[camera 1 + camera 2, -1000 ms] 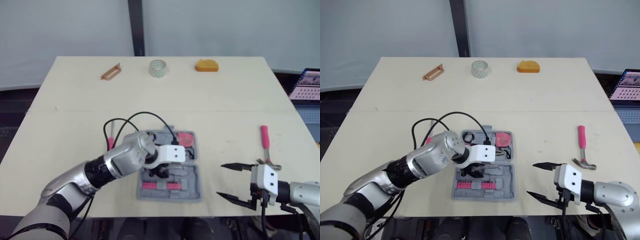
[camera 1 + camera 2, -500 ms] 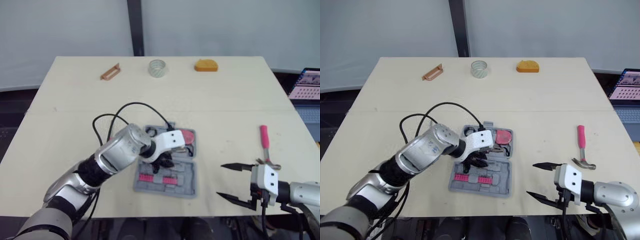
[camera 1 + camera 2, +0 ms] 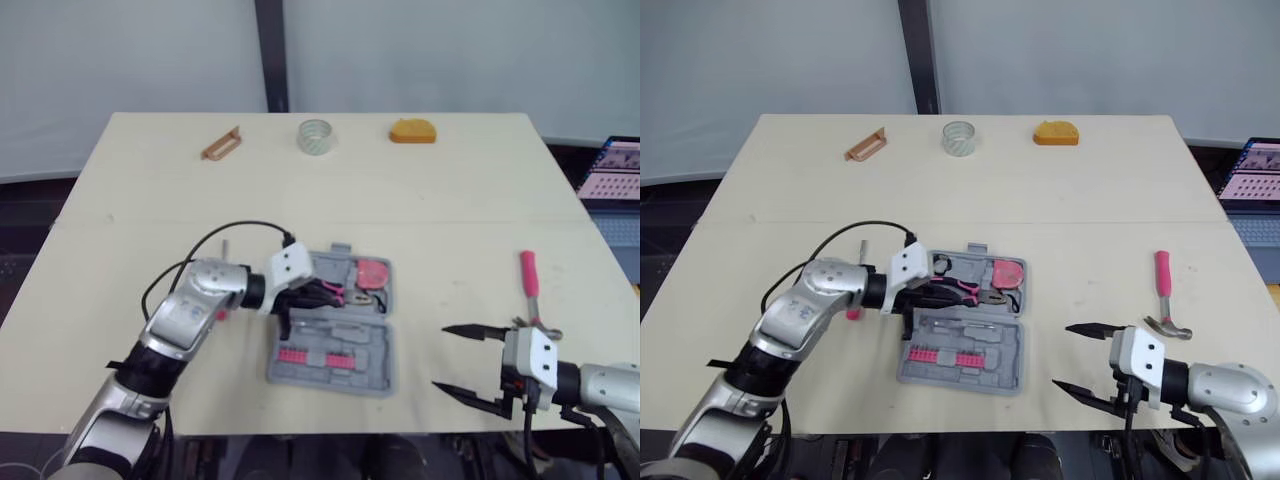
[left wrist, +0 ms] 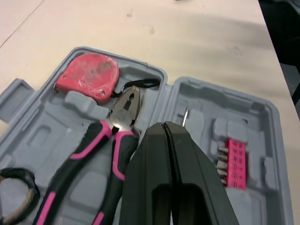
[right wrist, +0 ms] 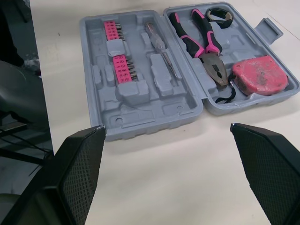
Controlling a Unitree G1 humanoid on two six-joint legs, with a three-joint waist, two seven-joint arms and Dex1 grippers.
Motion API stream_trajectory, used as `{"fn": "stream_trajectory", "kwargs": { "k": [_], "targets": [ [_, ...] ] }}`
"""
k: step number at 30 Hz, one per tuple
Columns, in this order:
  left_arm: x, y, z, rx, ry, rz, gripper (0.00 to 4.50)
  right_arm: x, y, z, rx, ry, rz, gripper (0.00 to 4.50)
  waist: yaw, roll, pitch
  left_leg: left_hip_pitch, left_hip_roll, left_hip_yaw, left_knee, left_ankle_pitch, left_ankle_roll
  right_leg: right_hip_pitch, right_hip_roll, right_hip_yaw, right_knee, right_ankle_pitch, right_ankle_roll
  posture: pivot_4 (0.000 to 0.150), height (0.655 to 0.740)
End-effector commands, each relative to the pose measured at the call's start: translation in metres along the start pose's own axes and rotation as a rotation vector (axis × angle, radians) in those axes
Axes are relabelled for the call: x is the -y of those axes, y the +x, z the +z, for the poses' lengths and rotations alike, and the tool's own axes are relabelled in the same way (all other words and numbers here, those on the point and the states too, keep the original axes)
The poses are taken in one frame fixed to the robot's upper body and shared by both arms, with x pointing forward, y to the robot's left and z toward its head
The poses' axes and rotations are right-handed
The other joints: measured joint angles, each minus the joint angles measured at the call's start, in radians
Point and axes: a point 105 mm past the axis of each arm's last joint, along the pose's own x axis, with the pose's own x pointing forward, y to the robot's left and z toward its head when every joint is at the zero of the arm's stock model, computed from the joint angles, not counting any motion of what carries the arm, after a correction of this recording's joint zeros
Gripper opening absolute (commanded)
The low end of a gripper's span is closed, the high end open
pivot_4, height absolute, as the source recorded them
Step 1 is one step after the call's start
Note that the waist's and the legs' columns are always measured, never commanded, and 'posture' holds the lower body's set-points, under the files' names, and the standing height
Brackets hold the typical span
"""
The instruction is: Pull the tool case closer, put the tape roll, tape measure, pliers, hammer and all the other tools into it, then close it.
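Step in hand: loading the tool case [image 3: 345,345], which lies open on the tabletop [image 3: 450,200]. Pliers [image 4: 115,129] and tape measure [image 4: 89,75] lie in the far half of the case, and pink bit strips [image 5: 121,65] sit in its near half. Left end effector [image 4: 165,126] hangs over the case hinge, clenched on nothing. Right end effector [image 3: 442,360] sits right of the case, released, fingers spread wide.

Hammer [image 3: 529,275] lies right of the case, just beyond the right end effector. It is judged the next pick: close on the pink handle, then carry it to the case.

Tape roll [image 3: 304,137], an orange item [image 3: 413,131] and a brown item [image 3: 221,145] sit well beyond the case, a long reach. A pink-handled tool [image 3: 852,314] lies left of the case, part-hidden under the left forearm. Closing the case comes last
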Motion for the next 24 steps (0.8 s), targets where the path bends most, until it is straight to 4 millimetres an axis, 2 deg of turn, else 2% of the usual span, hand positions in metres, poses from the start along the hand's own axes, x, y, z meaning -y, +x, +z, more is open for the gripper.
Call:
{"fn": "stream_trajectory", "kwargs": {
  "k": [1, 6, 15, 24],
  "targets": [
    [0.003, -0.003, 0.0, 0.031, 0.081, -0.015, 0.06, 0.004, -0.004, 0.007, 0.026, -0.028, -0.029, 4.5, 0.0, 0.0, 0.0, 0.0, 0.0, 0.0, 0.0, 0.0, 0.0, 0.0, 0.0, 0.0, 0.0, 0.0, 0.0, 0.15, 0.74],
    [0.01, 0.004, -0.011, 0.006, 0.117, -0.045, 0.06, 0.004, -0.005, 0.007, 0.023, -0.028, -0.035, 4.5, -0.002, 0.0, 0.0, 0.0, 0.0, 0.0, 0.0, 0.0, 0.0, 0.0, 0.0, 0.0, 0.0, 0.0, 0.0, 0.15, 0.74],
    [0.006, 0.018, -0.03, -0.057, 0.138, -0.021, 0.06, 0.003, -0.006, 0.008, 0.018, -0.028, -0.043, 4.5, -0.003, 0.0, 0.0, 0.0, 0.0, 0.0, 0.0, 0.0, 0.0, 0.0, 0.0, 0.0, 0.0, 0.0, 0.0, 0.15, 0.74],
    [0.006, 0.022, -0.041, -0.103, 0.14, -0.012, 0.06, 0.001, -0.007, 0.009, 0.017, -0.025, -0.045, 4.5, -0.003, 0.0, 0.0, 0.0, 0.0, 0.0, 0.0, 0.0, 0.0, 0.0, 0.0, 0.0, 0.0, 0.0, 0.0, 0.15, 0.74]
  ]
}}
